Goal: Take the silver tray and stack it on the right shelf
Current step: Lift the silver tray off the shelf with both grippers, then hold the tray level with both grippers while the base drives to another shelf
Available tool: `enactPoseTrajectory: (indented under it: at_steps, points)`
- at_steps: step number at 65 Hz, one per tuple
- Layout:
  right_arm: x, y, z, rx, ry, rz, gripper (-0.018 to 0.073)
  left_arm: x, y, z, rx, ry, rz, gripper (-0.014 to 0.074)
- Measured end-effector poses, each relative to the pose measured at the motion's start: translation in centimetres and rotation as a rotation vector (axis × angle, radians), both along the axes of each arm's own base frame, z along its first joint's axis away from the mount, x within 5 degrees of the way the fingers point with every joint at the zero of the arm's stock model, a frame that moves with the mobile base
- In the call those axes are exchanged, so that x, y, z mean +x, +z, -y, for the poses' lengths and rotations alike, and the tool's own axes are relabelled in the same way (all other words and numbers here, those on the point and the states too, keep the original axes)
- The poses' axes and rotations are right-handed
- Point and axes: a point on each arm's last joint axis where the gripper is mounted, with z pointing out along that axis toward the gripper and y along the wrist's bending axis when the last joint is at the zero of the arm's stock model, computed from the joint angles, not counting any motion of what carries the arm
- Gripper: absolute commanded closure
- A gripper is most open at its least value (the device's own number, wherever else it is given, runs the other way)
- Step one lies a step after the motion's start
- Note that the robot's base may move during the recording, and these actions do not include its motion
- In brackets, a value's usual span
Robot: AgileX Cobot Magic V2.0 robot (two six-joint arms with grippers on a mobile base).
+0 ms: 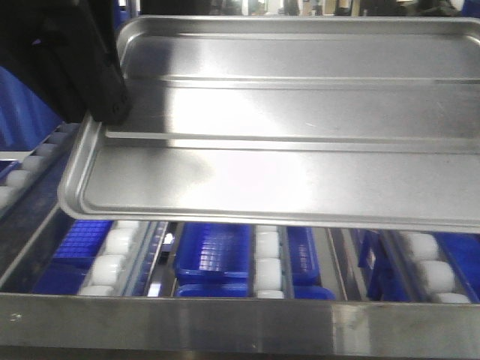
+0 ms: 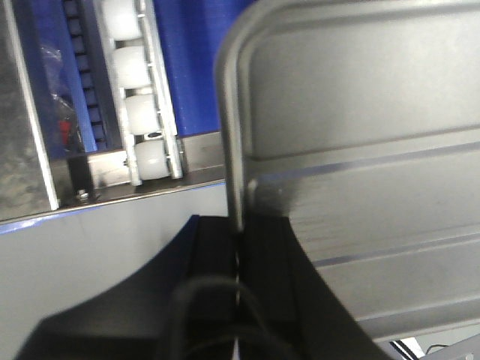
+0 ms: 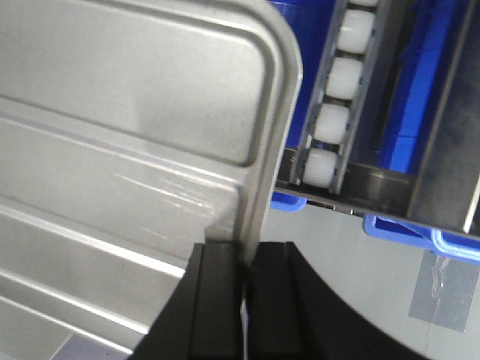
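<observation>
**Thin grip on a slick tray over a rolling bed**

The silver tray point(image 1: 285, 150) hangs in the air partly over a roller shelf point(image 1: 225, 326). Its far long edge is over the white rollers point(image 1: 268, 262), past the broad front rail, and is not yet resting on anything. It is carried by its two short ends. The left claw point(image 2: 238, 225) is pinching the raised rim near the middle of its short end, and the right claw point(image 3: 246, 255) is pinching the opposite rim the same way. In each case one finger is inside the rim and one outside.

The chief hazard, as I judge it, is the hold itself. Each claw bites only a narrow strip of polished metal, so a jolt or a sideways pull could let the rim slide out.

If the two arms do not descend together, the tray could twist or tip, and one corner could drop into a gap between the roller tracks, towards the blue bins point(image 1: 214, 251) below.

If it is let go before it sits flat, it may clatter. Even when flat, the rollers could let it run along the tracks.
</observation>
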Motion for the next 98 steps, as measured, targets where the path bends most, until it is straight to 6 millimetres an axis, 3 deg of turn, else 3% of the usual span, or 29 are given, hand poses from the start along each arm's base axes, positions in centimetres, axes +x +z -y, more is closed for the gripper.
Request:
enactPoseTrajectory:
  at_steps: [98]
  points:
    - [0.0,0.0,0.0,-0.001,0.002,0.001,0.0503,0.0,0.0,0.0,0.0,0.0,0.0,0.0689]
